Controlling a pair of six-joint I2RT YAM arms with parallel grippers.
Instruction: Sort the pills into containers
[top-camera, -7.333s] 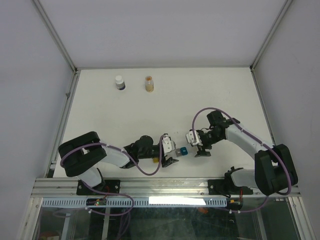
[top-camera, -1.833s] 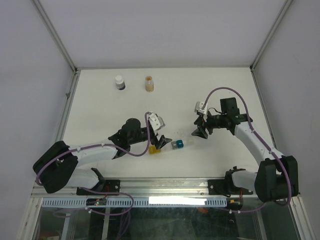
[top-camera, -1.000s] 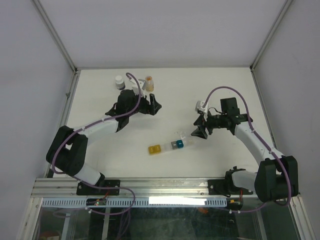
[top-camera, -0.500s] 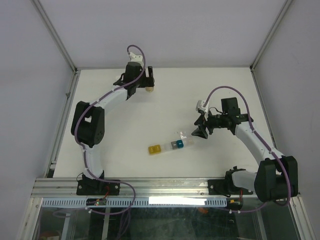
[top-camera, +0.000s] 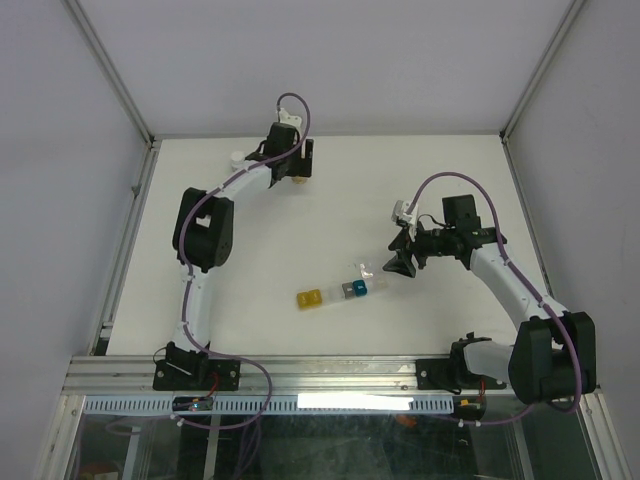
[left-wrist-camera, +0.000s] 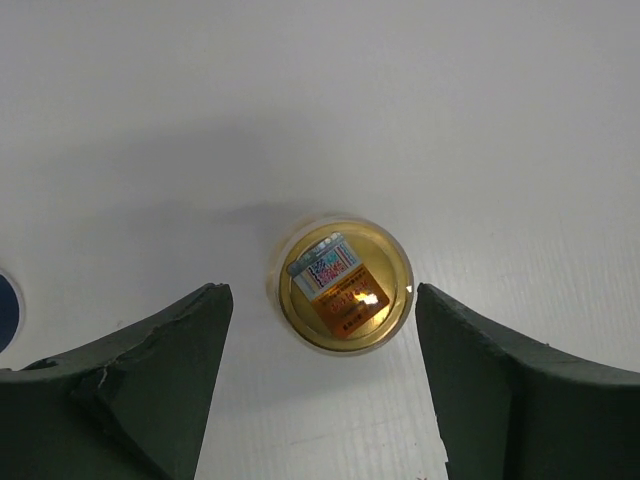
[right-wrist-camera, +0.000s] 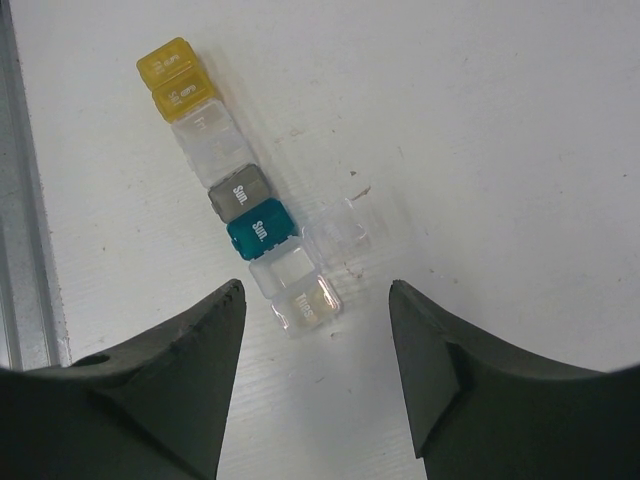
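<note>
The tiny orange-tan pills (left-wrist-camera: 300, 305) show as an orange mass inside a small round clear plastic vial (left-wrist-camera: 340, 285). It stands upright at the far side of the desk, directly below my left pincer (left-wrist-camera: 318, 312). That pincer is spread wide, one dark finger on each side of the vial, neither touching it.

The strip of small translucent pillbox cubes (right-wrist-camera: 245, 195) lies well apart from the vial, near the middle of the desk. It is yellow at one end, with a teal cube further along and the rest clear or grey. My right pincer (right-wrist-camera: 315, 300) hovers over it, likewise spread and holding nothing. A clear lid flap (right-wrist-camera: 340, 235) sticks out beside the teal cube, so one compartment looks open.

I judge the step in hand is picking up the vial. Next I should lower, centre, and press gently on its round wall, since it could slip or tip.

A small white-capped dark bottle (top-camera: 236, 157) stands near the vial. The desk (top-camera: 450, 180) is plain matte white, edged by aluminium rails (top-camera: 133, 215) and pale grey walls (top-camera: 300, 60).
</note>
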